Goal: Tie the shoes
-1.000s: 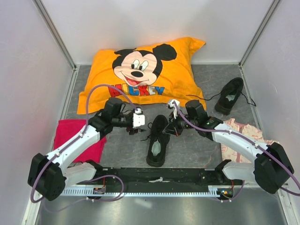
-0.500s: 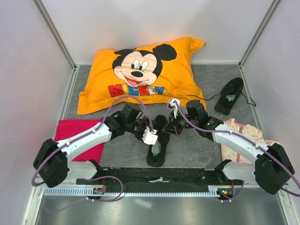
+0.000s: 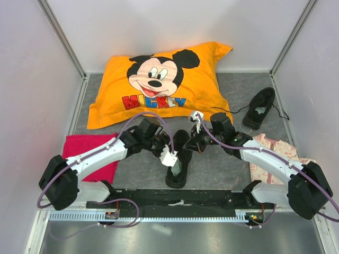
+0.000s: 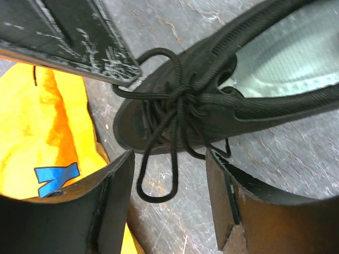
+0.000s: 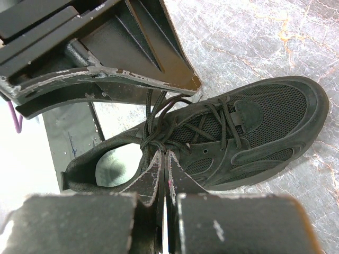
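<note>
Left end effector (image 4: 168, 165) spread astride lace loop (image 4: 152, 200); right end effector (image 5: 163, 156) pressed together.

- Top cam: we read "MICKEY" (image 3: 153, 101) in big block caps, red & blue letters, across the front of the orange pillow (image 3: 206, 79), right below the cartoon mouse face (image 3: 154, 74) printed on it.
- Left wrist cam: we see only a blue scrap of a letter (image 4: 55, 177) on the same orange fabric, too partial to read.
</note>
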